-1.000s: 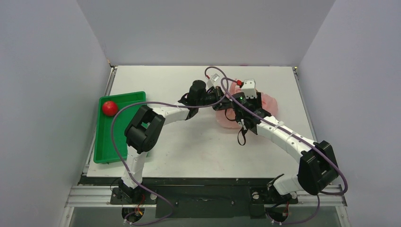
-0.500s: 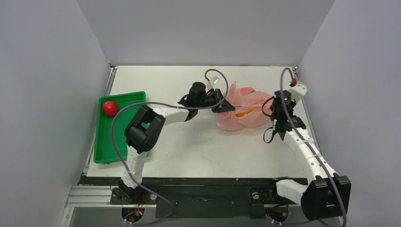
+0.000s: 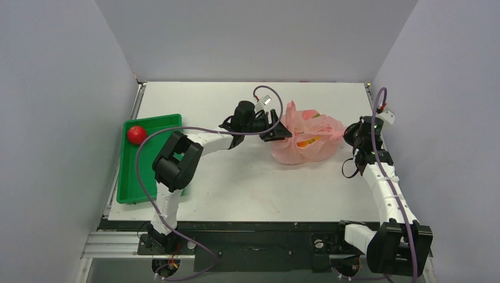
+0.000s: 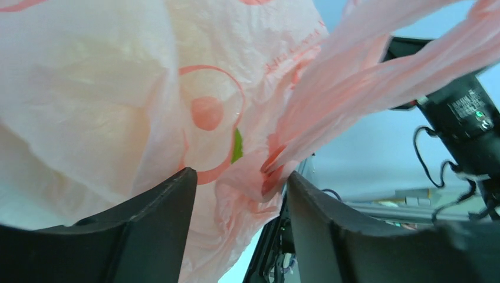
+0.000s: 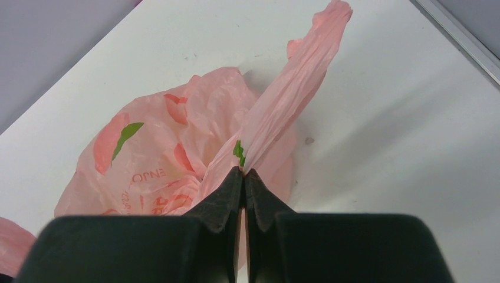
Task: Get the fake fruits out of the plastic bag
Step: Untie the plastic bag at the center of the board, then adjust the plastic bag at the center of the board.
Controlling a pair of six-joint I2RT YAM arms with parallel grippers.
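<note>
The pink plastic bag (image 3: 293, 152) lies on the white table right of centre, stretched toward the right. Through the film the fake fruits show as an orange-yellow patch (image 3: 305, 142) and a yellow bit (image 3: 318, 116) near the top. My left gripper (image 3: 278, 132) is at the bag's left edge. In the left wrist view it (image 4: 239, 183) stands open, with loose folds of the bag (image 4: 88, 88) between its fingers. My right gripper (image 3: 348, 133) is at the bag's right side. In the right wrist view it (image 5: 243, 172) is shut on a twisted strip of the bag (image 5: 153, 153).
A green tray (image 3: 150, 159) sits at the table's left edge with a red round fruit (image 3: 137, 134) in its far end. The right arm stands close to the table's right rail (image 3: 377, 127) and the side wall.
My right arm swung from over the bag to the far right, shut on the bag's edge and drawing it out. My left gripper opened and let go of the bag.
</note>
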